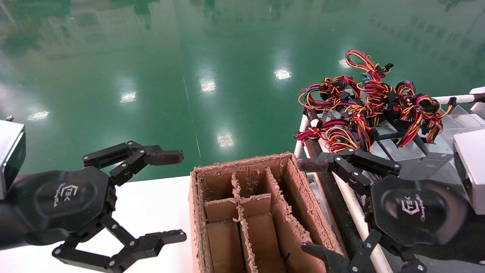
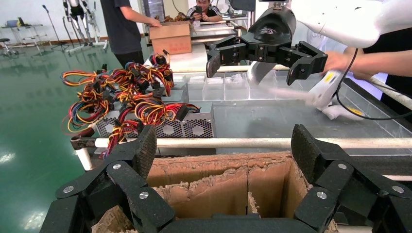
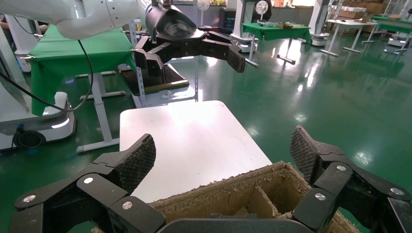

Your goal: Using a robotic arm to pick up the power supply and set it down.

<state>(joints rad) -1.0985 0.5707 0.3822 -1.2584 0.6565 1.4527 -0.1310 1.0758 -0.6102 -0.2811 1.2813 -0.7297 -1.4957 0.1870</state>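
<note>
Grey metal power supply boxes (image 1: 402,151) lie heaped on the cart at the right under tangled red, yellow and blue wires (image 1: 363,102). Neither gripper holds any of them. The left wrist view shows one box's honeycomb grille (image 2: 185,128) behind a metal rail (image 2: 252,142). My right gripper (image 1: 310,207) hangs open beside the heap, over the cart's near-left edge, facing the carton (image 3: 218,194). Over the white table (image 1: 151,204) my left gripper (image 1: 170,197) is open with nothing between its fingers.
A brown cardboard carton (image 1: 291,178) with dividers stands between the two grippers. Each wrist view shows the other gripper across it: the right gripper (image 2: 255,68) and the left gripper (image 3: 192,60). A person's hand (image 2: 340,60) holds a device over the cart. Green floor lies beyond.
</note>
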